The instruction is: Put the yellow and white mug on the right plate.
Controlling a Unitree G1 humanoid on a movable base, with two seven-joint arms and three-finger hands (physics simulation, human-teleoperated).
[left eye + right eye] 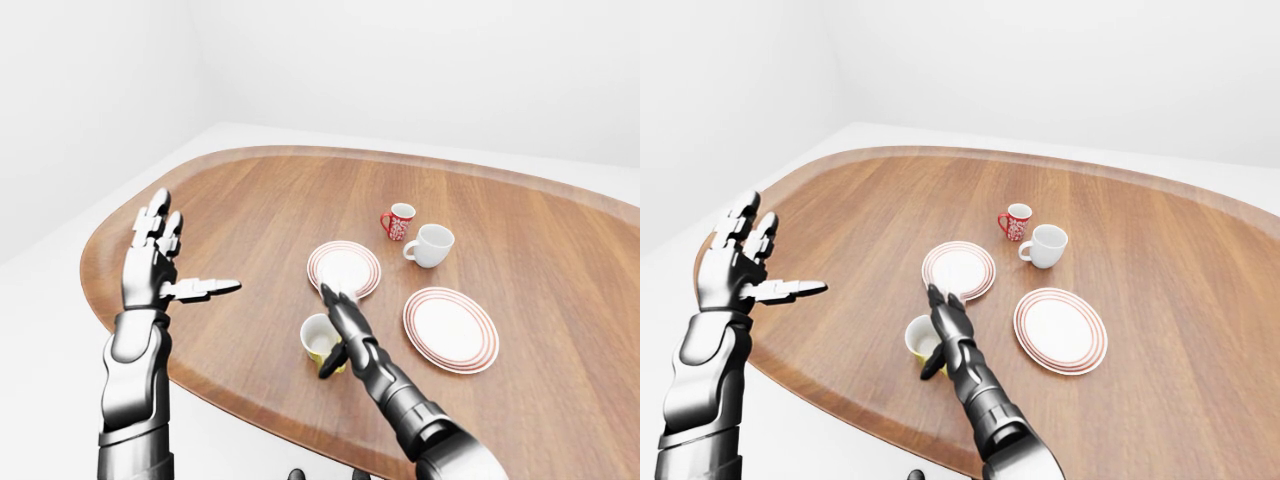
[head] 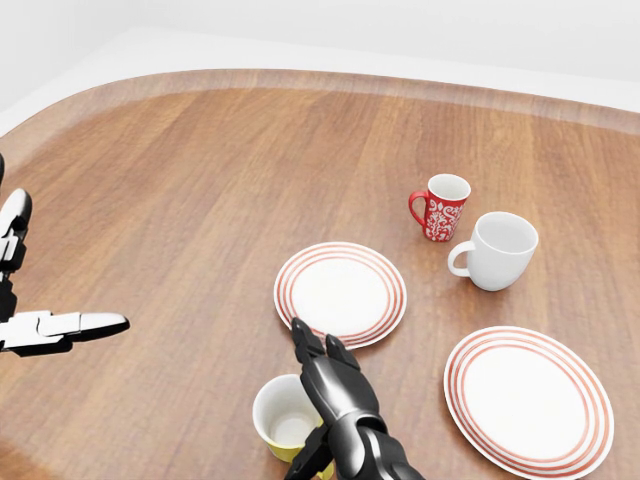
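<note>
Main risk: your right hand (image 2: 335, 395) has its fingers (image 2: 305, 345) stretched flat and apart, thumb hanging down beside the yellow and white mug (image 2: 284, 418), so nothing is clamped yet; if you curl in from this pose you can shove the mug sideways or tip it, and it stands near the table (image 1: 250, 200) edge on your side, so a push that way could send it off. Whether the palm touches the rim, you cannot tell from these views; it looks just beside it, on the hand's left. Second risk: carrying it out you pass the left plate (image 2: 341, 292), just past your fingertips, and dropping there puts it on the wrong one; the right plate (image 2: 528, 399) lies well to the hand's right, bare. The red patterned mug (image 2: 441, 207) and white mug (image 2: 497, 251) stand beyond both plates, away from the straight path, unlikely to be hit. Your left hand (image 1: 160, 262) is spread wide, holding nothing, far off to the left. The mug itself: upright, yellow outside, white inside, looks empty, handle partly hidden under your wrist, so a handle grip is doubtful; judge a rim or body wrap instead.
</note>
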